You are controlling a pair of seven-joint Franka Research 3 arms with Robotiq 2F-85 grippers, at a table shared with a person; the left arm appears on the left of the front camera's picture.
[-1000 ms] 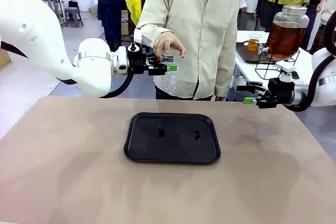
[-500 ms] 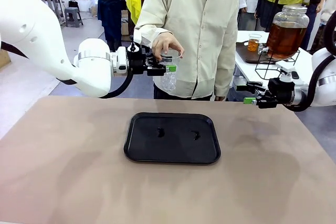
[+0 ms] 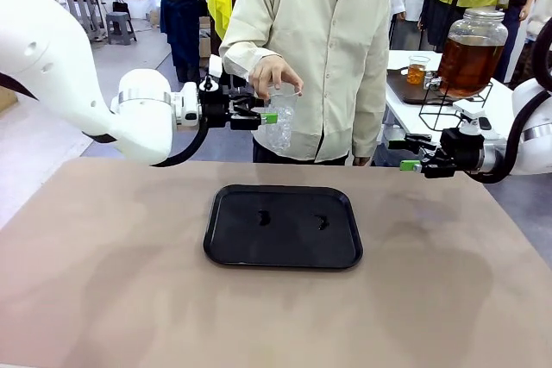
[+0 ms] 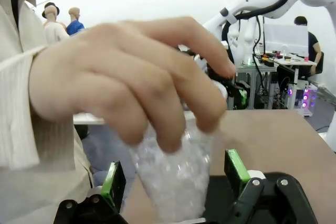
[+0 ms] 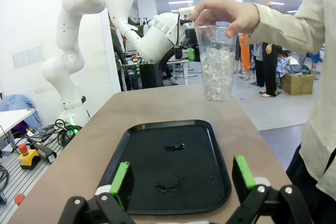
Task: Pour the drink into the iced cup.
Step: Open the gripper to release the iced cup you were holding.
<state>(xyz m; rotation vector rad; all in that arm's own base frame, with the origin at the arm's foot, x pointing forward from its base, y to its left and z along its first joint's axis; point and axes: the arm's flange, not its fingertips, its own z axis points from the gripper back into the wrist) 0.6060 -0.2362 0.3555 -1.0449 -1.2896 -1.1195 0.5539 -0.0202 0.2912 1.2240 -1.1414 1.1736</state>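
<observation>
A person's hand [image 3: 274, 71] holds the iced cup [image 3: 281, 122], a clear plastic cup full of ice, by its rim above the table's far edge. My left gripper [image 3: 263, 110] is open at the cup's left side. In the left wrist view its green pads [image 4: 113, 181] stand on either side of the cup [image 4: 176, 192], clear of its wall. My right gripper [image 3: 410, 153] hangs open and empty at the right, facing the cup [image 5: 217, 72] over the tray. The drink fills a glass dispenser jar [image 3: 470, 53] on a side table at the back right.
A black tray [image 3: 226, 247] with a few dark wet spots lies mid-table. Next to the jar, a small cup of amber liquid [image 3: 418, 69] stands on a dark tray. The person stands close against the far edge. Brown tabletop spreads around the tray.
My left gripper has opened off the iced cup and drawn back a little to the left. The person's hand keeps the cup. The right arm has not moved.
</observation>
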